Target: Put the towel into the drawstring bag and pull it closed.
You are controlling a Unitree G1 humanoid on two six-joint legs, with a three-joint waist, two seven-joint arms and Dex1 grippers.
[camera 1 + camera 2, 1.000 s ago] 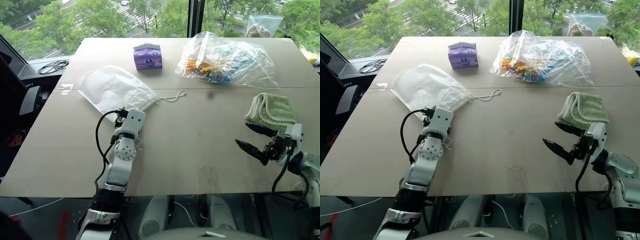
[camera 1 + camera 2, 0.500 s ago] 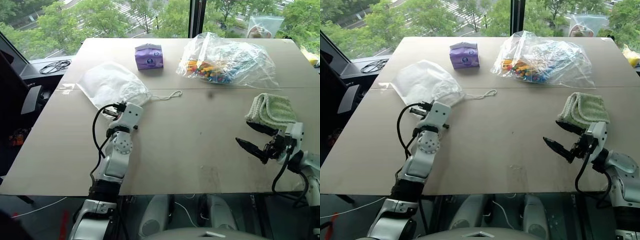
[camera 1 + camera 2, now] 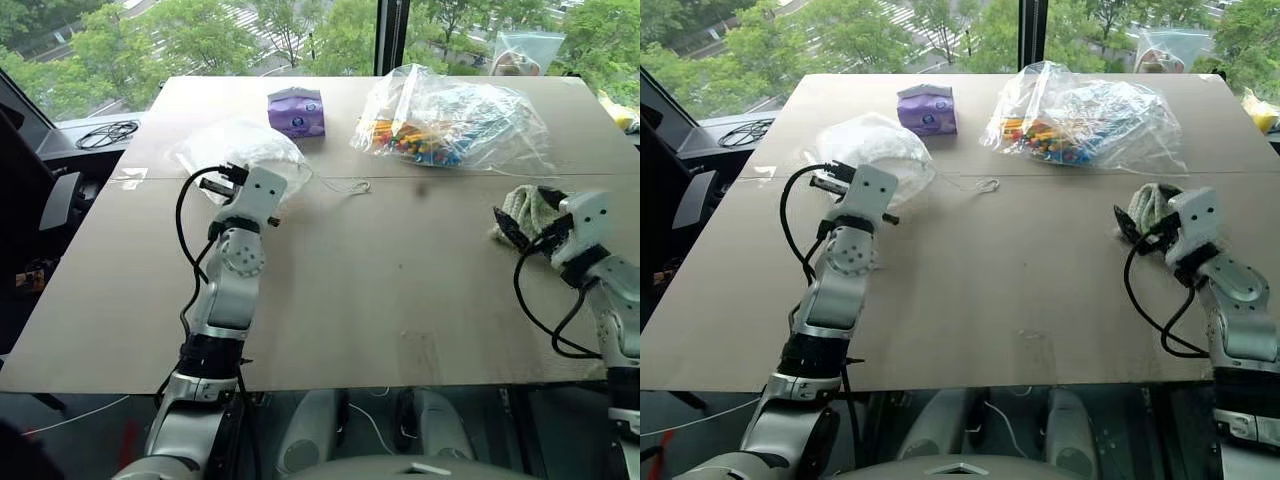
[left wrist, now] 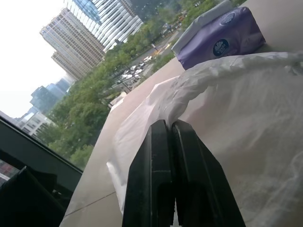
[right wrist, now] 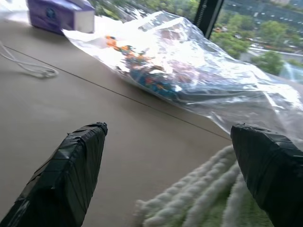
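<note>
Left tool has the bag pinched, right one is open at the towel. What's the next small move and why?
Probably ease the right tool down and close it on the towel: its fingers stand wide apart over the towel's edge, nothing gripped, while the left tool is shut on the drawstring bag.

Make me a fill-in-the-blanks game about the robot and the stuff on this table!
1. The left gripper is pinched shut on the white ____ bag.
2. The right gripper is ____, its fingers on either side of the green towel's edge.
3. The little tissue pack is ____ in colour.

Missing words: drawstring; open; purple
</note>
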